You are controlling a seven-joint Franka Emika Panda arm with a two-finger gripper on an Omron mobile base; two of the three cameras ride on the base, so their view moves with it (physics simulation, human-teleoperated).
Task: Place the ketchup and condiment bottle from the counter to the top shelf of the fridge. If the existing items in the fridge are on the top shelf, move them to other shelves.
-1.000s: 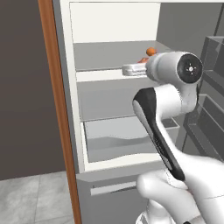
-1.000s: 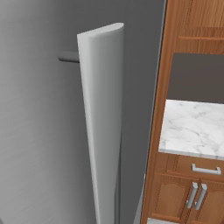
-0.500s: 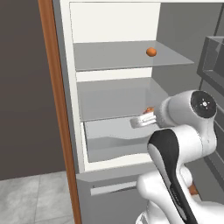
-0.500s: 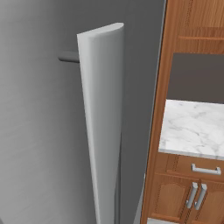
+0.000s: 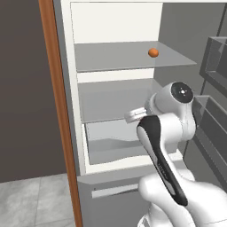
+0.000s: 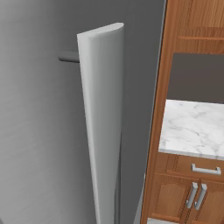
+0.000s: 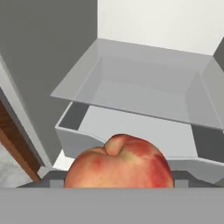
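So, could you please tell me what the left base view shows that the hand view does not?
The left base view has the small round orange fruit on the flat grey top shelf and the white robot arm. The hand view has a pinkish-red round fruit close up. Both show the grey fridge drawer.

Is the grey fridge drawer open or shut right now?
Shut. In the hand view the drawer is pushed in under the shelf, its bare inside showing, with the pinkish-red fruit in front of it.

Small round orange fruit (image 5: 153, 52) on flat grey top shelf (image 5: 111, 56); pinkish-red round fruit (image 7: 119, 162), yellow blush; white-grey marbled tabletop (image 6: 192, 127).
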